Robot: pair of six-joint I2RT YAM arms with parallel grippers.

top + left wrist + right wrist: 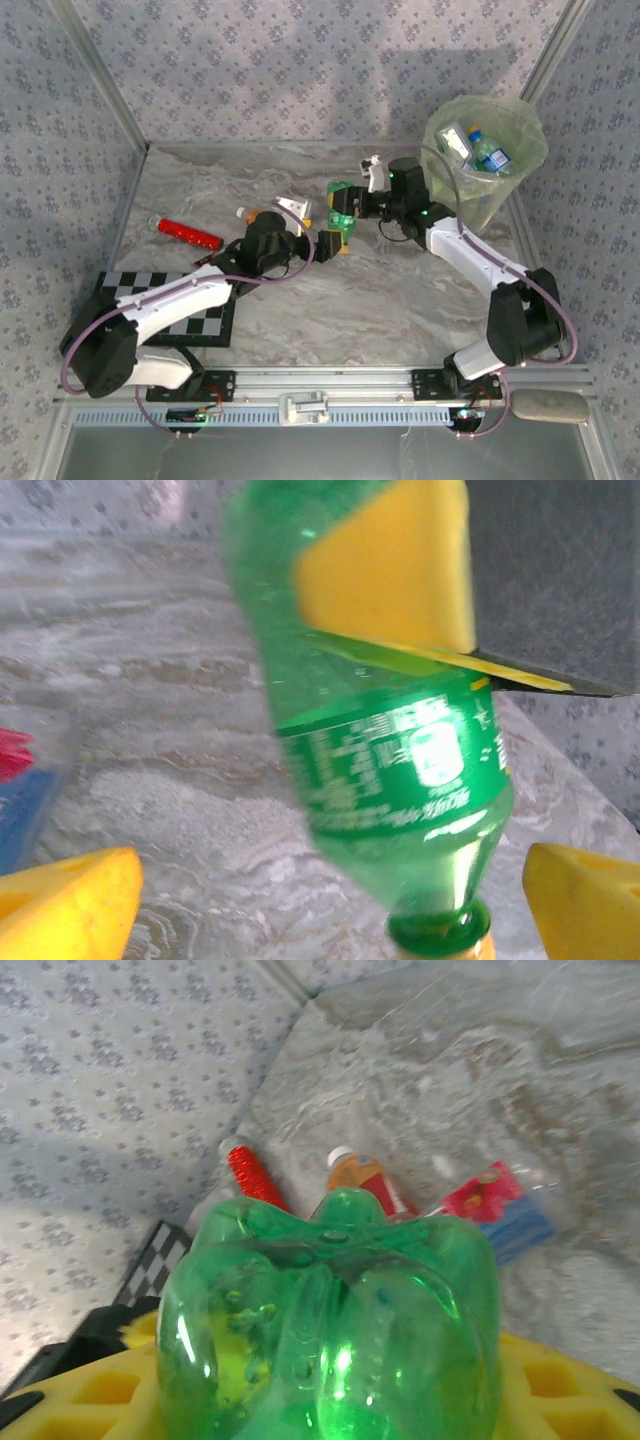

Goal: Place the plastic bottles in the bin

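bin (503, 207) holding blue-capped bottles (489, 158), green bottle (330, 1310) in right pincer (346, 206)

A bench (380, 300) with a grey-veined marble pattern formed the base of the enclosure. Behind it and on both its sides rose walls (300, 70) papered pale grey with a small repeating motif. Two slanting metal posts (100, 75) came down to the bench's far corners. Along its near edge ran an aluminium rail (340, 378). Soft, broad shadows lay across the wall behind the bench.

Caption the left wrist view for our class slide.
Right gripper holds the green bottle; left gripper open around it.
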